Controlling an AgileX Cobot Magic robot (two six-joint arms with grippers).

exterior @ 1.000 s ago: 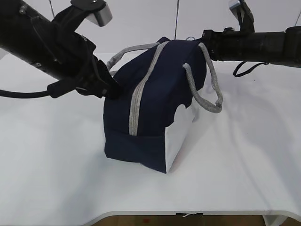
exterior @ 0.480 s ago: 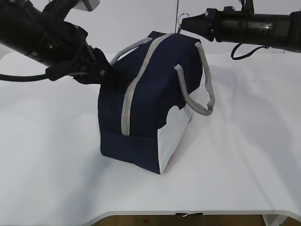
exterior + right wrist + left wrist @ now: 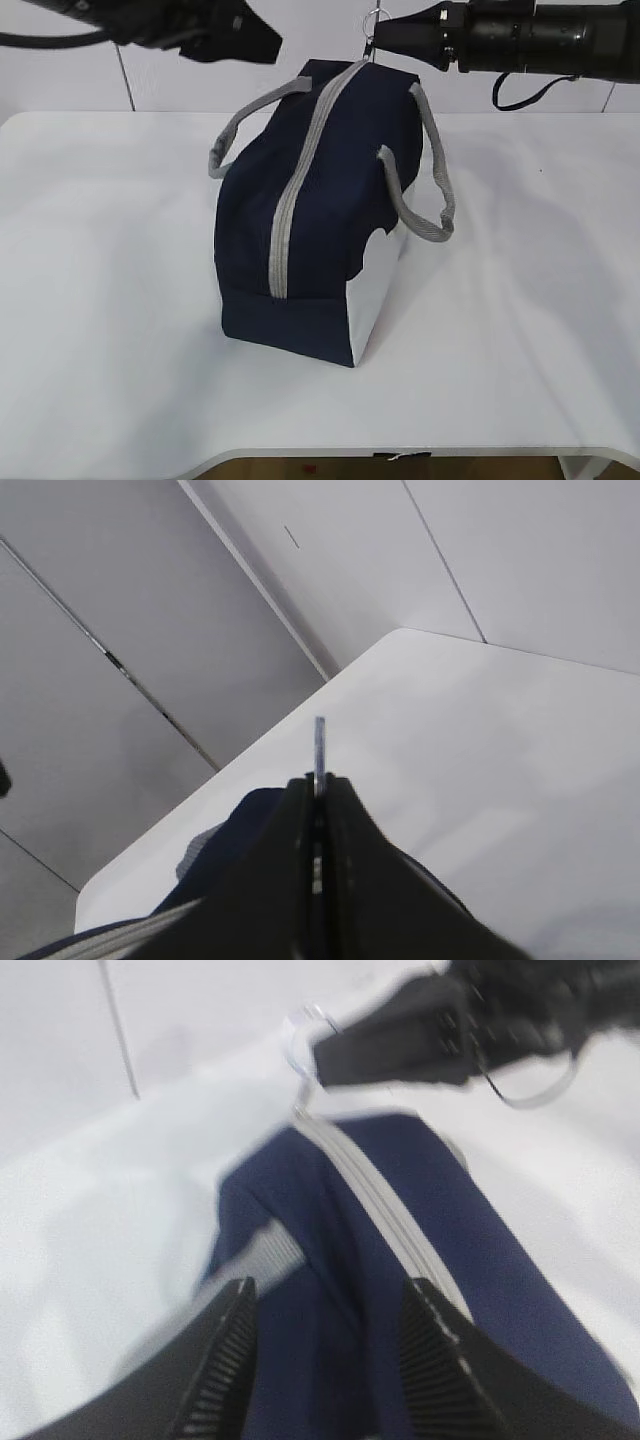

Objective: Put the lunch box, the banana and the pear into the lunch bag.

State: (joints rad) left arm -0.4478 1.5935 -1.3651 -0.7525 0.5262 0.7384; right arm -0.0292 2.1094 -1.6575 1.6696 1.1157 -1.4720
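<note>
Pinching the ring pull [image 3: 372, 28] at the lunch bag's [image 3: 330, 220] far end, your right pincer [image 3: 378, 40] is holding clenched; your left pincer [image 3: 325, 1345] is hovering released above the zipper [image 3: 300, 170], which is running toward camera along the counter [image 3: 100, 300].

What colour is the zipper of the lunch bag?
Grey, running along the top of the navy lunch bag; the zipper shows best in the exterior view.

A white table [image 3: 110, 300] carries only the navy lunch bag [image 3: 320, 230], standing near its middle.
</note>
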